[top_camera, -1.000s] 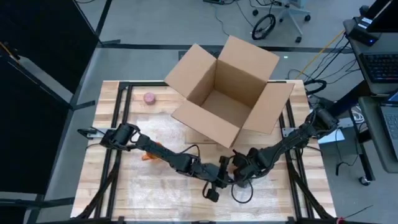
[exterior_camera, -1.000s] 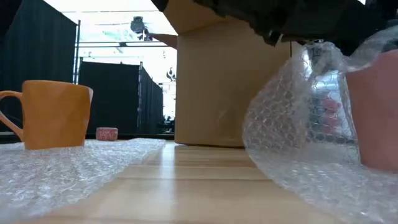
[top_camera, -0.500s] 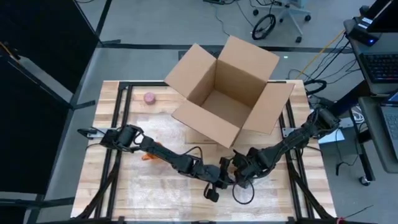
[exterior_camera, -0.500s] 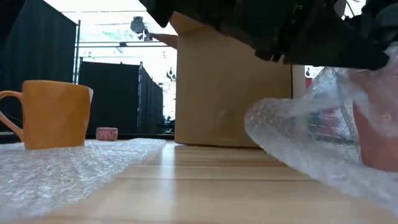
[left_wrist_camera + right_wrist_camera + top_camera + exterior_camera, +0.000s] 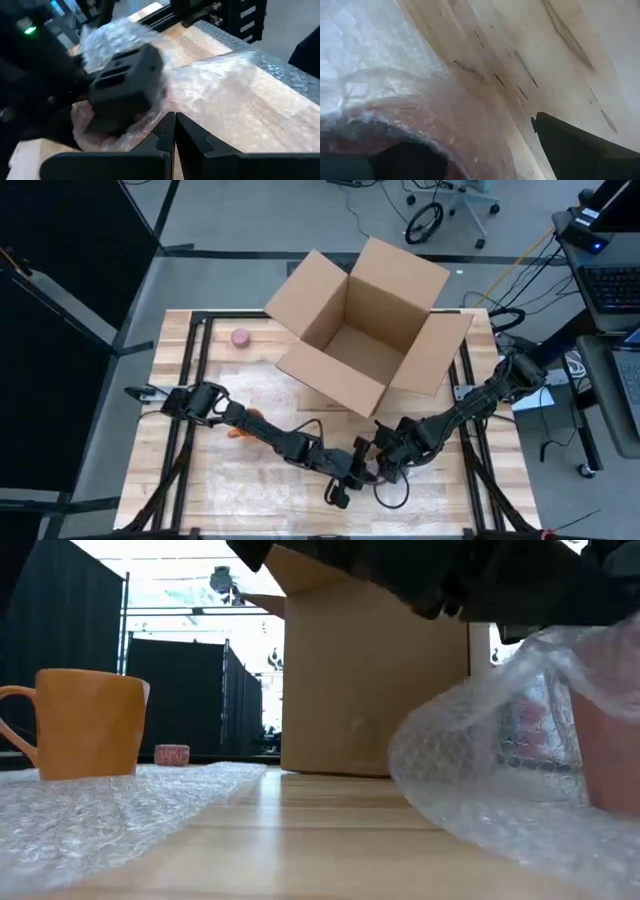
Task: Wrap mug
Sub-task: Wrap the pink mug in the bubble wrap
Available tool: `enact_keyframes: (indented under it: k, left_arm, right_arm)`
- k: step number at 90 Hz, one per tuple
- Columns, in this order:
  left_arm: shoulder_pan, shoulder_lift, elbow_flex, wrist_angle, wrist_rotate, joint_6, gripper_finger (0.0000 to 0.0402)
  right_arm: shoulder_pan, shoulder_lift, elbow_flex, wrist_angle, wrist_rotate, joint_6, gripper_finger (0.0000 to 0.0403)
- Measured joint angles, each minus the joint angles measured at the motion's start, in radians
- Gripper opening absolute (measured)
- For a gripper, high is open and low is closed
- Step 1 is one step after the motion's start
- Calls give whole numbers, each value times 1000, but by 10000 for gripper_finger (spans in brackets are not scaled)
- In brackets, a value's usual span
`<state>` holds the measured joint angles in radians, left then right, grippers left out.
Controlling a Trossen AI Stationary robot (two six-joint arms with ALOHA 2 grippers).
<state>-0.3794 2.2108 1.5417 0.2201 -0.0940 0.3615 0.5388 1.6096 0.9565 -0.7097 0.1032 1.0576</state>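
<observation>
A pink mug stands near the table's front edge with clear bubble wrap draped over and around it. Both grippers meet there. My left gripper is shut at the wrap beside the mug. My right gripper sits right over the mug, and its body hides most of the mug in the high view. An orange mug stands upright on a second stretch of bubble wrap at the left, partly hidden under my left arm in the high view. My left gripper pinches the bubble wrap at an edge next to the mug, fingers level and low over the table. The wrap runs from there up over the mug, loosely bulged. One layer or several, I cannot tell. My right gripper comes at the pink mug from above. One finger stands outside the wrapped wall, and a dark shape inside the rim looks like the other. The mug stays on the table under the wrap.
An open cardboard box stands at the far middle of the table, flaps spread. A small pink roll lies at the far left. Black frame rails run along both sides. Bare wood lies between the two mugs.
The bubble wrap flap that stood up tall beside the pink mug still bulges up there, only a little lower. My left gripper has moved a little toward the near edge with the wrap. The mug has stayed in place.
</observation>
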Motion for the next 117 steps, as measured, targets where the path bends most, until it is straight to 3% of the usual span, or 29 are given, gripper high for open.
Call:
enact_keyframes:
  k: [22, 59, 97, 117]
  left_arm:
    - [16, 0, 0, 18, -50, 78, 0]
    - [52, -3, 0, 7, 82, 127, 4]
    - [77, -1, 0, 2, 154, 159, 151]
    - [76, 28, 0, 22, 153, 257, 155]
  right_arm:
    - [0, 0, 0, 0, 2, 0, 259]
    - [0, -2, 1, 3, 2, -4, 259]
    - [0, -2, 1, 2, 2, -7, 259]
    - [0, -2, 1, 2, 1, -12, 259]
